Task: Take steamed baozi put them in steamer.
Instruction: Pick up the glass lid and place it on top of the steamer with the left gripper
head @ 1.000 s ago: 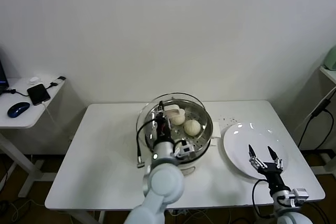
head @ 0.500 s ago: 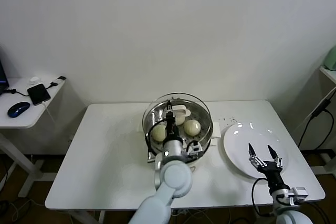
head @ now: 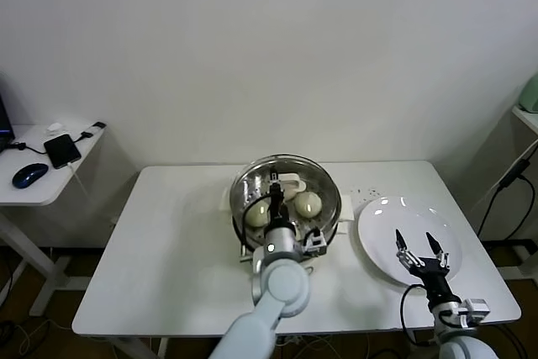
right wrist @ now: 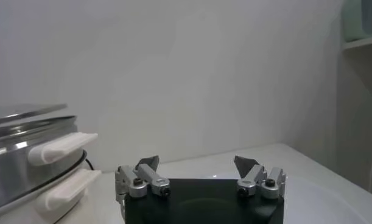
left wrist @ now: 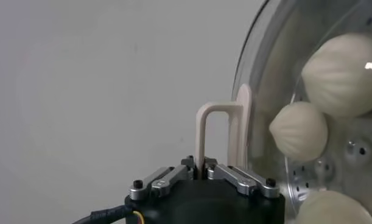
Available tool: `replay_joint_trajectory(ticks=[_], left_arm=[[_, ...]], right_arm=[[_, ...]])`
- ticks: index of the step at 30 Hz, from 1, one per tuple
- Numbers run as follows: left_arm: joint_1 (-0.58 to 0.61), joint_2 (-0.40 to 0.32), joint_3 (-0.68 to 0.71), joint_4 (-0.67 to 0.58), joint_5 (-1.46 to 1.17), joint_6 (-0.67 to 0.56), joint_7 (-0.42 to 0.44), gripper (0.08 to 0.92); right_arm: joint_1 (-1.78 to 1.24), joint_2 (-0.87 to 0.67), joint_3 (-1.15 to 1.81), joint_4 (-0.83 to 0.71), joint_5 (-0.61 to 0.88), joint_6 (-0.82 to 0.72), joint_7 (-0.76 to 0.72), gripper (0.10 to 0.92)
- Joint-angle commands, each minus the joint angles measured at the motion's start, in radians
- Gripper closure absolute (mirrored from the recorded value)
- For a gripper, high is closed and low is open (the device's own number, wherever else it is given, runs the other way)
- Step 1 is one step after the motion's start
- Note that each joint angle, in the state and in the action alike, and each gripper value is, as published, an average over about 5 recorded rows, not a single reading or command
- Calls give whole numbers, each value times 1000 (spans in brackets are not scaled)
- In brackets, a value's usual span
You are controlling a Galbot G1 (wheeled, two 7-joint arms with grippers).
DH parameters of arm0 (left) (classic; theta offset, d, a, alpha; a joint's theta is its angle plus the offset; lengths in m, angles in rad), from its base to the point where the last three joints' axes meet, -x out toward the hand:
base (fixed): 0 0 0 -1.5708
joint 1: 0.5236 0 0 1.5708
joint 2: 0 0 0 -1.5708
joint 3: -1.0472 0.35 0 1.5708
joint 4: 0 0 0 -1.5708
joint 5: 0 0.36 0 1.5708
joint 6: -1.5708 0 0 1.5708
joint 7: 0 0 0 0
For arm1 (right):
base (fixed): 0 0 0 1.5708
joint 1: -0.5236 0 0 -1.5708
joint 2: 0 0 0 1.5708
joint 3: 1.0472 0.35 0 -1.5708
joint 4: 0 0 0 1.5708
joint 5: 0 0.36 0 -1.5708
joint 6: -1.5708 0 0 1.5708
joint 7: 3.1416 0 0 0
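Observation:
The steel steamer [head: 345,206] stands at the table's middle with baozi [head: 307,203] inside. The round glass lid [head: 290,176] sits over the pot. My left gripper [head: 276,201] is shut on the lid's cream handle [left wrist: 217,131]. In the left wrist view that gripper [left wrist: 201,171] pinches the handle, and three baozi [left wrist: 298,129] show through the glass on the perforated tray. My right gripper [head: 418,250] is open and empty above the white plate [head: 382,216]; it also shows in the right wrist view [right wrist: 198,164].
The white plate is empty, right of the steamer. The steamer's white side handles [right wrist: 61,148] show in the right wrist view. A side desk [head: 34,182] with a mouse and phone stands far left. The table's left half is bare.
My left gripper has carried the glass lid to the right and down, from tilted at the pot's left rim to centred over the steamer. The right arm has stayed put.

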Motion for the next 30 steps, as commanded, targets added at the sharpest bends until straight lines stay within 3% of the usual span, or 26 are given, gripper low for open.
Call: replay_joint_trajectory(ticks=[1, 30], left_arm=[[-3, -49, 13, 24, -8, 30, 16, 837], [8, -49, -2, 46, 15, -23, 0, 837]], right_arm=[[-3, 2, -1, -2, 0, 3, -1, 203], [-2, 4, -6, -11, 0, 7, -1, 203]])
